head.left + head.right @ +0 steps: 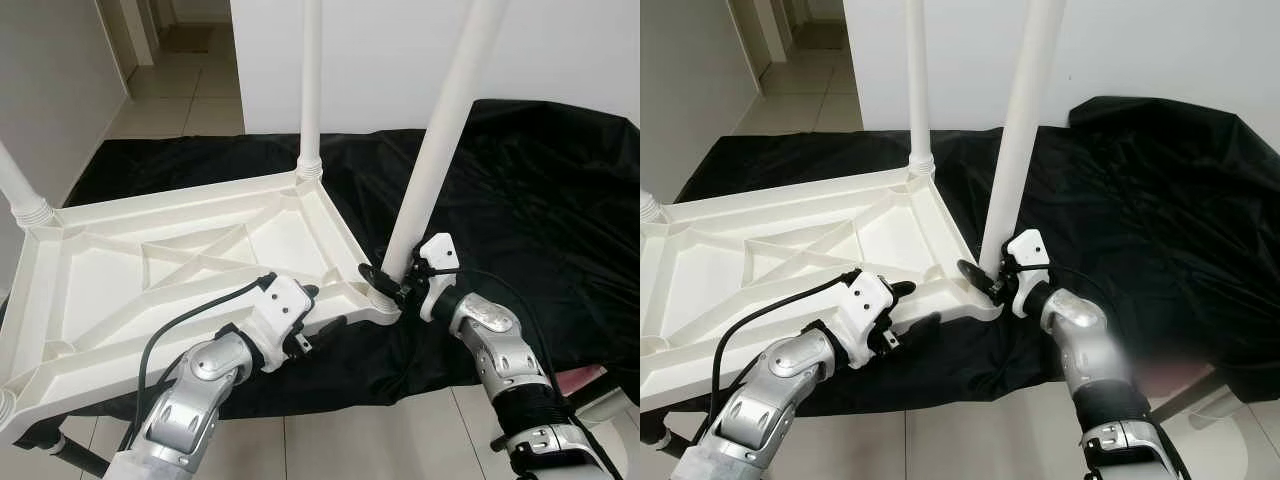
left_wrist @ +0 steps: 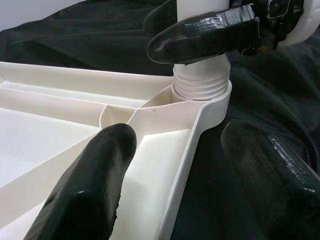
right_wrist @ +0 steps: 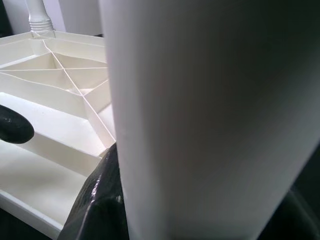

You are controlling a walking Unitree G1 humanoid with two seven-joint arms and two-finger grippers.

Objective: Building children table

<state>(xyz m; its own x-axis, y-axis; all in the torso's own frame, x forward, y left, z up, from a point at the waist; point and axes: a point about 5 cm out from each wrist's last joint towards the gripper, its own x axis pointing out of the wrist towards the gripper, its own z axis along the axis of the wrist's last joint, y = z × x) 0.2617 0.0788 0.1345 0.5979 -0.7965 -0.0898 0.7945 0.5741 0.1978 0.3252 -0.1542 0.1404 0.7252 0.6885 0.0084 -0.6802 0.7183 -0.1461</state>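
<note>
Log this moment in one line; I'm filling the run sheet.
right hand: shut on table leg | left hand: open astride tabletop edge | leg: leaning

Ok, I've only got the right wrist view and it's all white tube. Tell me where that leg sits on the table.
Observer: The leg stands in the near right corner socket of the upturned tabletop. It is tilted rightward, and the right jaws grip it just above the socket.
Operator: Report the left arm.
Observer: The left jaws are open and straddle the tabletop's rim beside that corner. One finger is inside the rim and the other is outside, over the black cloth.
Operator: Count the other legs.
Observer: There are three more: the two far legs and the near left leg.
</note>
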